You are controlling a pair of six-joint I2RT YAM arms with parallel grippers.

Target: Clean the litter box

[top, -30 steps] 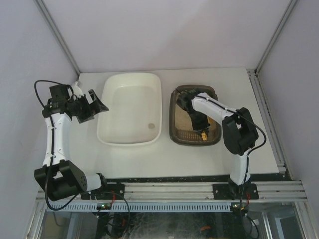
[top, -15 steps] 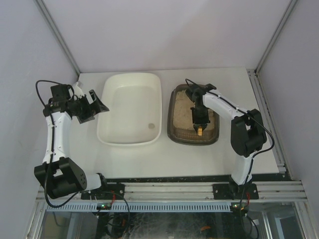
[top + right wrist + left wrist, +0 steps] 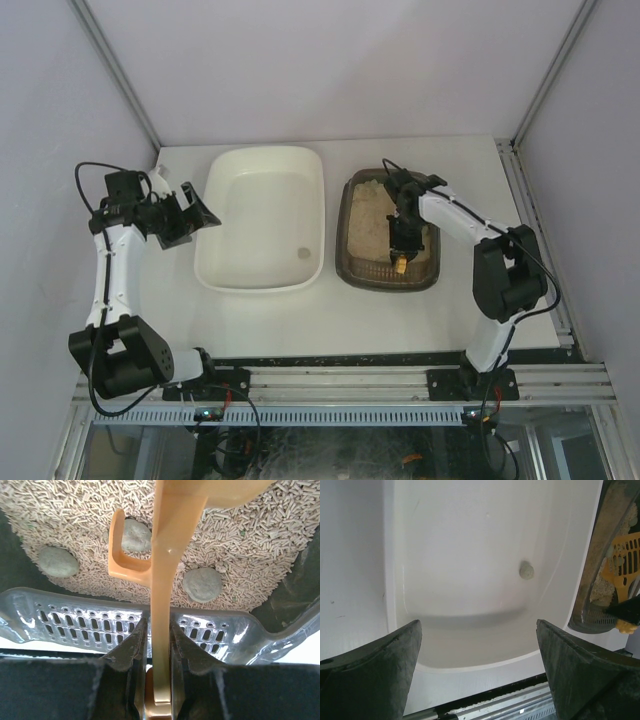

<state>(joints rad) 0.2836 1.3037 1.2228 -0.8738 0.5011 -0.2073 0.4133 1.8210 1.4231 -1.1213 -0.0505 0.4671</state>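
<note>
While the left pincer (image 3: 477,630) stood spread wide, the right pincer (image 3: 155,630) clamped the thin handle of the scoop (image 3: 162,580) over the litter box (image 3: 346,235), where twisting could spill clumps (image 3: 202,584).

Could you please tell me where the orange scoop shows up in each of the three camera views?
Top external: the orange scoop sits right of centre, over the near end of the litter box.
Left wrist: its slotted blade is at the right edge, over the litter.
Right wrist: its handle runs up the centre, clamped in the right hand.
Shared landmark: the litter box, seen in all three views.
</note>
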